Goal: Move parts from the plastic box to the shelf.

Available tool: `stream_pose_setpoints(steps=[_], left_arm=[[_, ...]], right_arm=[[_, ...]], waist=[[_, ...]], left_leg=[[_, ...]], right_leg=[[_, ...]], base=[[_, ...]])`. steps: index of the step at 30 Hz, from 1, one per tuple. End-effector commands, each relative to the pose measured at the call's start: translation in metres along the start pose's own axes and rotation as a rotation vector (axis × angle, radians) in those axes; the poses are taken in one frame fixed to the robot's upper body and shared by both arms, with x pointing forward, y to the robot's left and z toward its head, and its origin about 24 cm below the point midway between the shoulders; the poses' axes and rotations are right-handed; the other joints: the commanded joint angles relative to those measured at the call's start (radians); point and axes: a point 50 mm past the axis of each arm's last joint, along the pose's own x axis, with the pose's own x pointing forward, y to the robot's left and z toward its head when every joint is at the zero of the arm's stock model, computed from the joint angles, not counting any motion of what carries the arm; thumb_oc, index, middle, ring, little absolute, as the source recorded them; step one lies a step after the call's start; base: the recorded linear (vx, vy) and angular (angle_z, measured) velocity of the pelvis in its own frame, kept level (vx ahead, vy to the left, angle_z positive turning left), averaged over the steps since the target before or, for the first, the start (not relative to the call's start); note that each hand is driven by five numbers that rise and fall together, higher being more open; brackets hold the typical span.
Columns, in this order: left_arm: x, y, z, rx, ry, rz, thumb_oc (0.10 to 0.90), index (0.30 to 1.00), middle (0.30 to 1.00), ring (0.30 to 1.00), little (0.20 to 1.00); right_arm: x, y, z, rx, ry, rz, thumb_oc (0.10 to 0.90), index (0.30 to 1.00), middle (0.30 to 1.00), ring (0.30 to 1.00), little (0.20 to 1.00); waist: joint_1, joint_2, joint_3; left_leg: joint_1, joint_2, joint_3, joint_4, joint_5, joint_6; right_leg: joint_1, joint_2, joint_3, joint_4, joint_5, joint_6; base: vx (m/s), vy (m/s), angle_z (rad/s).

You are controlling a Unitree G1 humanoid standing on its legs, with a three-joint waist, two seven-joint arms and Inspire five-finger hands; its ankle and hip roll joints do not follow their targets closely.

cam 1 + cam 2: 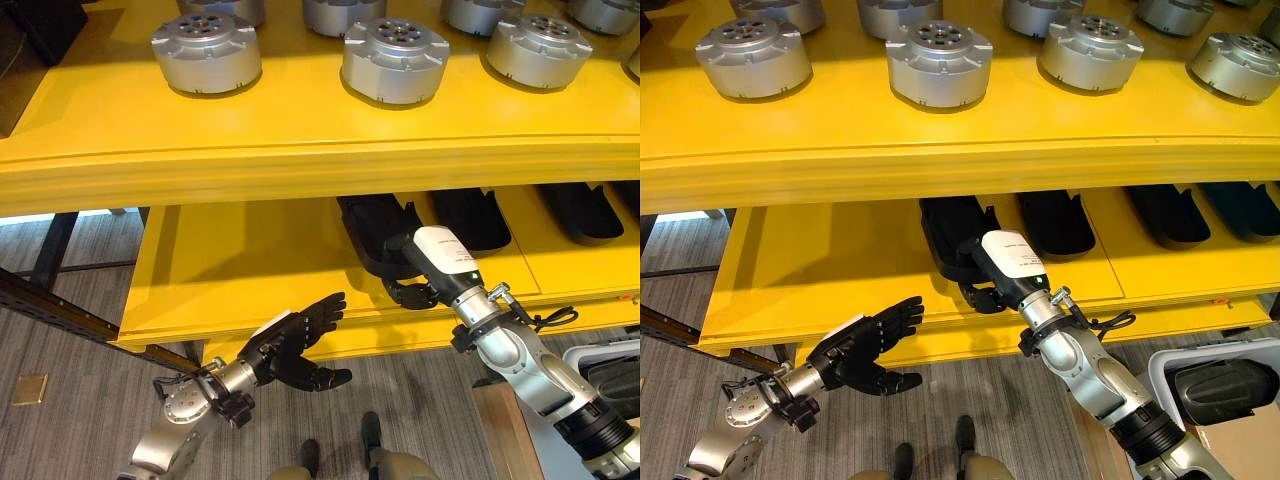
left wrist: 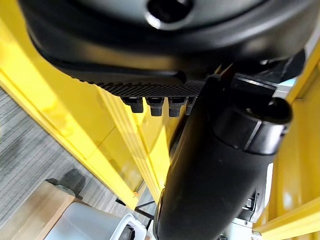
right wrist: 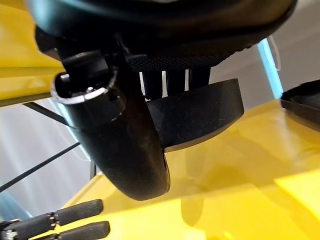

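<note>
A long black part (image 1: 375, 228) is held just above the yellow lower shelf (image 1: 240, 265), and my right hand (image 1: 430, 265) is shut on its near end. In the right wrist view the thumb and fingers curl round that black part (image 3: 200, 112), which sits just above the shelf board. My left hand (image 1: 295, 340) hangs open in front of the lower shelf's front edge, fingers straight, holding nothing. The grey plastic box (image 1: 1165, 368) stands at the lower right with another black part (image 1: 1222, 386) inside.
More black parts (image 1: 470, 218) lie in a row further right on the lower shelf. Several round silver parts (image 1: 395, 58) stand on the upper shelf (image 1: 300, 150). A dark metal rail (image 1: 50, 305) runs along the left. Bare shelf board lies left of the held part.
</note>
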Motion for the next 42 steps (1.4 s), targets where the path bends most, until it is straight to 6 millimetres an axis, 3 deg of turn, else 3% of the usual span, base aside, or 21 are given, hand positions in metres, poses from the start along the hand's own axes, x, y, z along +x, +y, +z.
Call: stream_pose_setpoints(steps=[1,2,3,5,7,9,11,20,29,33,42], left_arm=[[0.015,-0.018,0.042,0.035,-0.233,-0.128,0.9,1.0,1.0,1.0,1.0],[0.016,-0.019,0.043,0.031,-0.238,-0.14,0.9,1.0,1.0,1.0,1.0],[0.02,-0.021,0.046,0.03,-0.248,-0.158,0.9,1.0,1.0,1.0,1.0],[0.022,-0.023,0.046,0.022,-0.258,-0.162,0.9,1.0,1.0,1.0,1.0],[0.024,-0.027,0.045,-0.004,-0.273,-0.171,0.9,1.0,1.0,1.0,1.0],[0.023,-0.028,0.045,-0.013,-0.279,-0.169,0.9,1.0,1.0,1.0,1.0],[0.021,-0.026,0.045,-0.009,-0.267,-0.162,0.9,1.0,1.0,1.0,1.0],[0.022,-0.025,0.045,-0.008,-0.253,-0.179,0.9,1.0,1.0,1.0,1.0],[0.024,-0.024,0.054,0.015,-0.258,-0.187,0.9,1.0,1.0,1.0,1.0],[0.029,-0.024,0.065,0.047,-0.272,-0.222,0.9,1.0,1.0,1.0,1.0],[0.034,-0.024,0.079,0.096,-0.295,-0.259,0.9,1.0,1.0,1.0,1.0]], right_arm=[[0.024,-0.06,0.025,-0.031,-0.165,-0.25,0.4,0.3,0.3,0.3,0.3],[0.023,-0.061,0.024,-0.041,-0.163,-0.251,0.4,0.3,0.3,0.3,0.3],[0.021,-0.062,0.023,-0.061,-0.166,-0.249,0.4,0.3,0.3,0.3,0.3],[0.021,-0.063,0.025,-0.089,-0.182,-0.24,0.4,0.3,0.3,0.3,0.3],[0.026,-0.071,0.033,-0.122,-0.192,-0.217,0.4,0.3,0.3,0.3,0.3],[0.029,-0.071,0.033,-0.132,-0.204,-0.207,0.4,0.3,0.3,0.3,0.3],[0.031,-0.076,0.028,-0.134,-0.213,-0.199,0.4,0.3,0.3,0.3,0.3],[0.038,-0.07,0.029,-0.132,-0.181,-0.199,0.4,0.3,0.3,0.3,0.3],[0.049,-0.072,0.008,-0.166,-0.04,-0.274,0.4,0.3,0.3,0.3,0.3],[0.065,-0.093,0.0,-0.225,0.041,-0.355,0.4,0.3,0.3,0.3,0.3],[0.074,-0.136,-0.015,-0.324,0.122,-0.428,0.4,0.3,0.3,0.3,0.3]], waist=[[-0.013,0.033,-0.033],[-0.015,0.033,-0.027],[-0.016,0.039,-0.012],[-0.022,0.051,-0.002],[-0.041,0.072,-0.007],[-0.035,0.08,-0.002],[-0.032,0.078,0.005],[-0.013,0.075,0.001],[0.025,0.062,0.037],[0.048,0.064,0.085],[0.061,0.082,0.152]], left_leg=[[-0.044,0.041,0.196,0.255,-0.176,0.026],[-0.067,0.042,0.209,0.304,-0.166,0.019],[-0.132,0.063,0.206,0.385,-0.12,-0.007],[-0.163,0.123,0.203,0.369,-0.058,-0.043],[-0.099,0.257,0.229,0.136,0.061,-0.101],[-0.102,0.284,0.201,0.081,0.117,-0.111],[-0.087,0.28,0.205,0.068,0.068,-0.104],[-0.067,0.205,0.236,0.074,-0.003,-0.078],[-0.122,0.176,0.202,0.163,-0.052,-0.052],[-0.184,0.166,0.183,0.234,-0.071,-0.049],[-0.268,0.163,0.168,0.281,-0.069,-0.054]], right_leg=[[-0.083,-0.058,-0.071,0.247,-0.193,0.029],[-0.079,-0.061,-0.076,0.251,-0.197,0.023],[-0.072,-0.062,-0.085,0.257,-0.205,0.012],[-0.075,-0.061,-0.094,0.27,-0.22,0.009],[-0.085,-0.08,-0.117,0.273,-0.236,0.019],[-0.077,-0.09,-0.113,0.263,-0.235,0.018],[-0.071,-0.115,-0.108,0.262,-0.234,0.028],[-0.049,-0.17,-0.133,0.218,-0.19,0.087],[-0.05,-0.165,-0.12,0.24,-0.21,0.082],[-0.074,-0.162,-0.112,0.269,-0.225,0.07],[-0.131,-0.159,-0.105,0.289,-0.225,0.064]], base=[[0.0,-0.039,0.15],[-0.05,-0.015,0.5],[-0.06,0.022,0.64],[-0.05,0.144,0.76],[0.01,0.37,0.82],[0.04,0.254,0.41],[0.06,0.224,0.03],[0.07,0.127,-0.02],[-0.01,-0.029,-0.01],[-0.12,-0.09,-0.02],[-0.12,-0.038,0.01]])
